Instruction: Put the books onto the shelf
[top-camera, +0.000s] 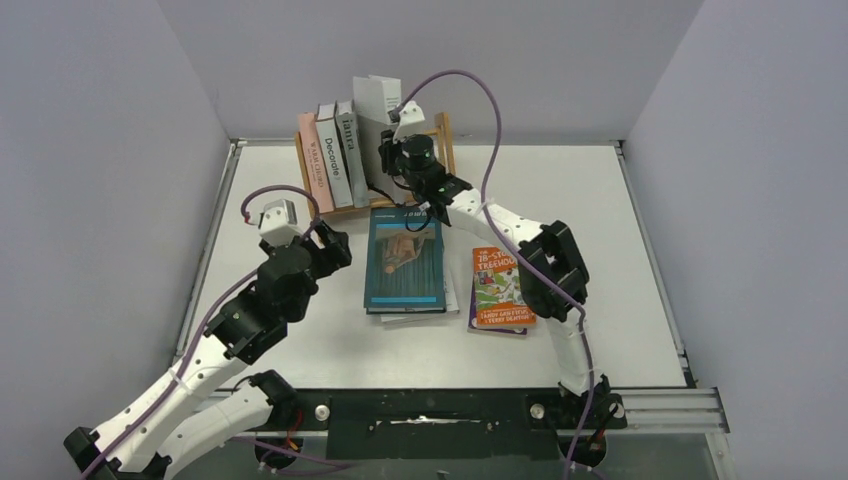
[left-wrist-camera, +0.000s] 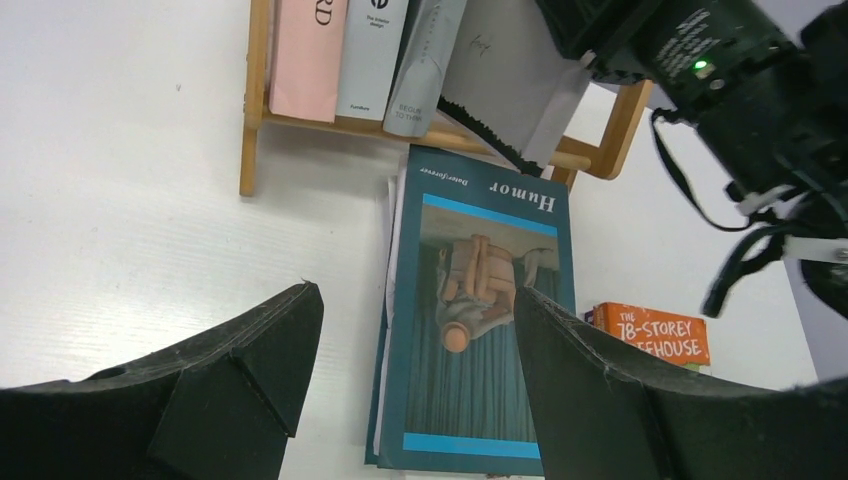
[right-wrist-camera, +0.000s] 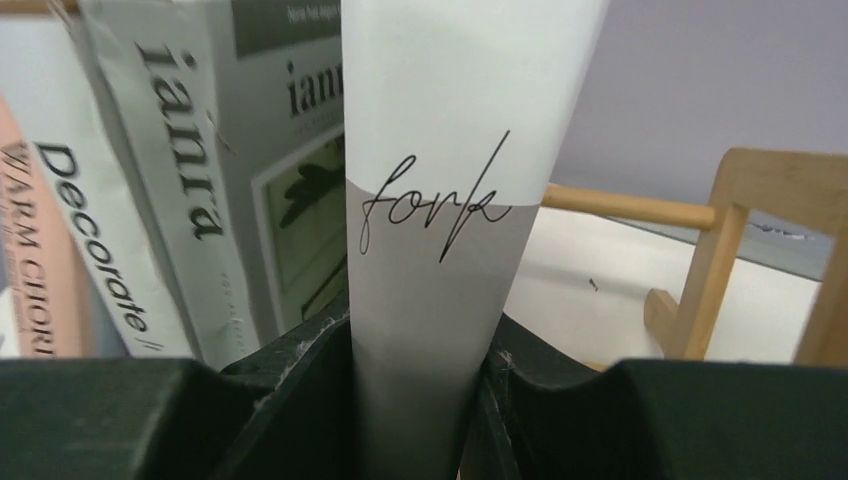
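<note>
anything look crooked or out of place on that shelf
Yes. The grey-and-white book pinched in the right tool is tilted and stands higher than the other books on the shelf, not yet set straight. Nothing looks damaged or spilled.

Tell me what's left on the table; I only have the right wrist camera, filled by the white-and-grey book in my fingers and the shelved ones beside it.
Observer: Besides the white-and-grey book, at least three lie flat: a teal book in front of the shelf and an orange paperback on a purple book to its right.
Operator: Anything under them?
Observer: Something white sticks out beneath the teal book; I can't tell what it is.
Operator: And the left arm?
Observer: The left gripper hovers left of the teal book, jaws open, empty.
</note>
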